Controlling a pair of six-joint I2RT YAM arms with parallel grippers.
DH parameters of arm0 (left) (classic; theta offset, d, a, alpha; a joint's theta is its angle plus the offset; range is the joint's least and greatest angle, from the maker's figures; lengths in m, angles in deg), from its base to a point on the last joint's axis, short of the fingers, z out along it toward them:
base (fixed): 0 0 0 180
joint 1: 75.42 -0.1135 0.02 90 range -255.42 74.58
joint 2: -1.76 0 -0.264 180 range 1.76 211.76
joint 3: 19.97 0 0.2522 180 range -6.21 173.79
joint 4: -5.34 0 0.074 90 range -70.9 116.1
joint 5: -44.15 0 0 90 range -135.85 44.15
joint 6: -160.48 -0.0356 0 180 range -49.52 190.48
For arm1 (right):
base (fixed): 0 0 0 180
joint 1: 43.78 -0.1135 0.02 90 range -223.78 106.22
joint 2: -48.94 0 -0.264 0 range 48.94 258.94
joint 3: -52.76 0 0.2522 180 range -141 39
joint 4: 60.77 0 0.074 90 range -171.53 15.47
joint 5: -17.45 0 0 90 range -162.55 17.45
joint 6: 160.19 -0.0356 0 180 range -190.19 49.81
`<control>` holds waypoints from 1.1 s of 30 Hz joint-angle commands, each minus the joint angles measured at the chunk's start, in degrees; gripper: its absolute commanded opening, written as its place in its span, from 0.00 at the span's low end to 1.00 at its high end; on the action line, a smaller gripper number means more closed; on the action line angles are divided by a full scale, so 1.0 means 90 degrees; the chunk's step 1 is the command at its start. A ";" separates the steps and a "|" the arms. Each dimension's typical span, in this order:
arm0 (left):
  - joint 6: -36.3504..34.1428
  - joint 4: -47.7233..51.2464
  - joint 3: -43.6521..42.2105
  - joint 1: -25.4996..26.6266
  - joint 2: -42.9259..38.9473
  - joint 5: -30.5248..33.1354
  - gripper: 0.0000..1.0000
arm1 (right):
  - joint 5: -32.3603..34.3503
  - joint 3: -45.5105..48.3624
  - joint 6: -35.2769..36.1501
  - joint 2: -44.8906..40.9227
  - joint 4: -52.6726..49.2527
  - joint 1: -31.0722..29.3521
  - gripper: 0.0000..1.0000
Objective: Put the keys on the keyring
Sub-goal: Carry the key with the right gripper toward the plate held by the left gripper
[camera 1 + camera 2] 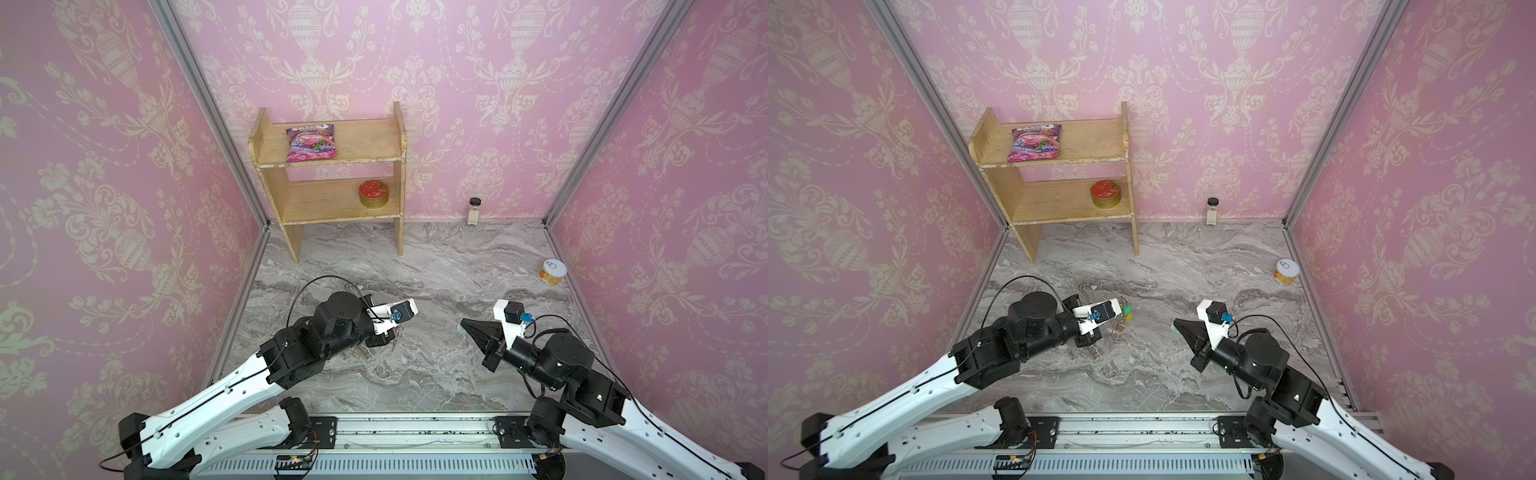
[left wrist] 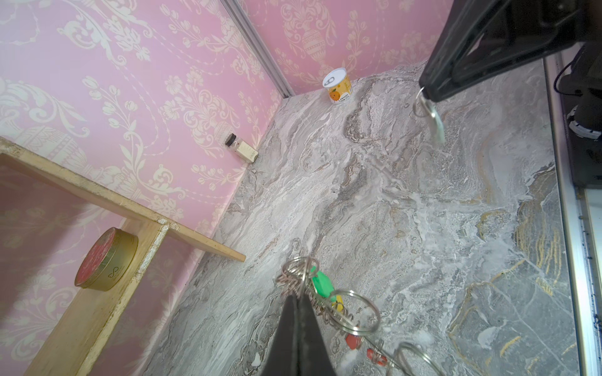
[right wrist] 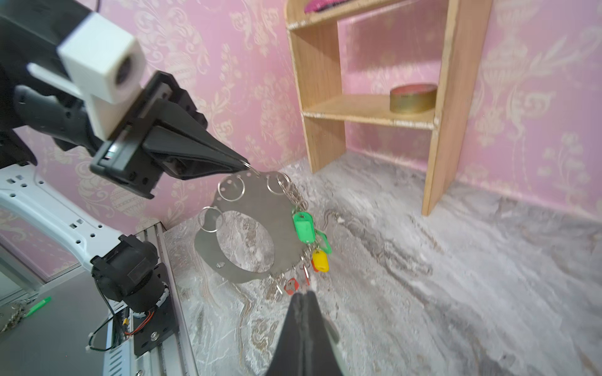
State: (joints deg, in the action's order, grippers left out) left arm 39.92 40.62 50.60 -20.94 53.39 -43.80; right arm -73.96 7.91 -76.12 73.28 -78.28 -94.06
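Left gripper (image 3: 244, 164), shut on a rim loop (image 3: 252, 170), dangles the keyring (image 3: 257, 201) beneath it, likely presenting it to the right gripper (image 2: 427, 88) clamping the keys (image 2: 436, 125).

Light: bright, even and diffuse, from above; no hard glare. Shadows on the marble bench (image 1: 415, 374) are soft and short, with no crisp edges.

Both top views: slightly hazy, with wide-angle stretch at the edges (wall posts (image 1: 203, 104) splay outward).

Right wrist view: shelf (image 3: 452, 97) and wallpaper (image 3: 247, 65) only slightly blurred; keyring (image 3: 254, 198) fairly sharp; right claw (image 3: 303, 294) a dark, soft wedge.

Left wrist view: left claw (image 2: 298, 294) out of focus; keys (image 2: 435, 123) blurred and pale; bench marble crisp at mid-distance.
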 commanded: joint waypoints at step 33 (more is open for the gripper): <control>-0.0913 0.0781 0.2117 0.0576 0.0924 -0.1876 0.00 | -0.3564 -0.2839 0.2243 0.1802 -0.0791 0.0876 0.00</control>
State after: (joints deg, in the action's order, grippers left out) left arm 33.47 51.48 70.10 -16.29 62.95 -60.98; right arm -104.83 -16.68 -55.21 88.62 -85.56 -86.55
